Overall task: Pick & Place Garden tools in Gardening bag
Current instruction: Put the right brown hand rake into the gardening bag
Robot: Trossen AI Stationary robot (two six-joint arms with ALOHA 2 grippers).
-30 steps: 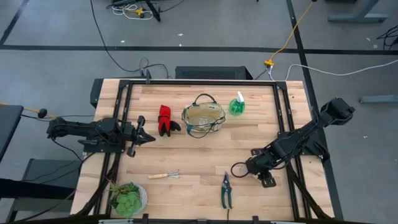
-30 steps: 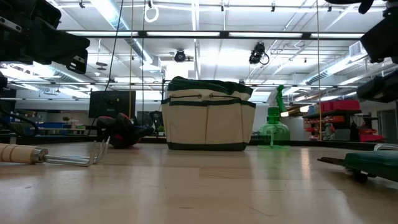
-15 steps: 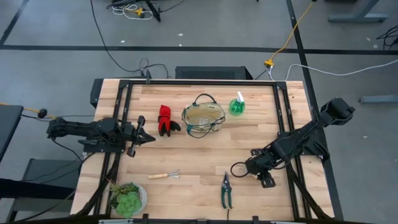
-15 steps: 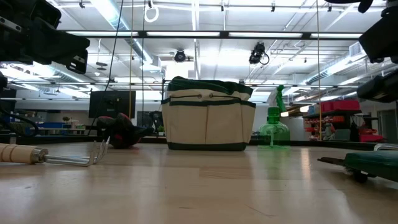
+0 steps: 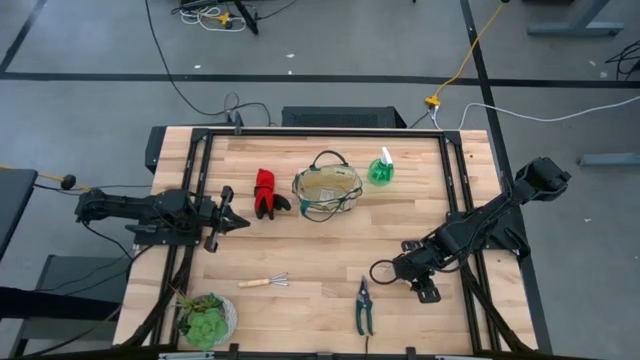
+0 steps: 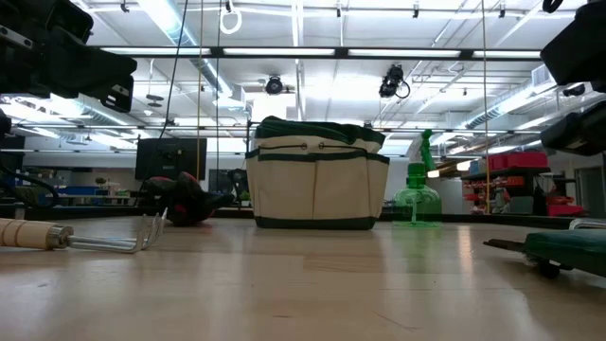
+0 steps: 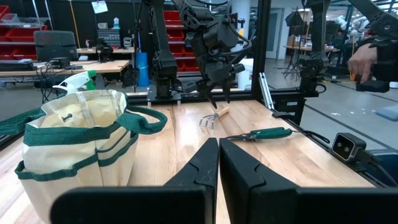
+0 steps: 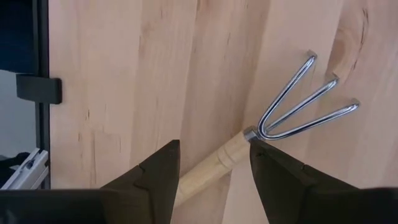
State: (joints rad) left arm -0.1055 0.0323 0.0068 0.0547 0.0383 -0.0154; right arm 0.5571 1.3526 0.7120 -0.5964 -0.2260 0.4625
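The tan gardening bag (image 5: 327,190) stands upright at the table's far middle. The red-and-black gloves (image 5: 266,193) lie to its left and the green spray bottle (image 5: 381,170) stands to its right. The wooden-handled rake (image 5: 266,282) and the green-handled shears (image 5: 363,306) lie flat near the near edge. My right gripper (image 5: 411,280) is open and empty, low over the wood just right of the shears' blades. Its wrist view looks down on a rake (image 8: 292,106) past the open fingers, with no touch showing. My left gripper (image 5: 240,222) is shut and empty, left of the gloves.
A green succulent in a pale pot (image 5: 205,318) sits at the near left corner. A black frame (image 5: 320,132) runs around the table's edge. Bare wood lies between the bag and the tools near the front edge.
My right gripper has crept a little toward the table's left edge, still open. The tools and the bag lie where they were.
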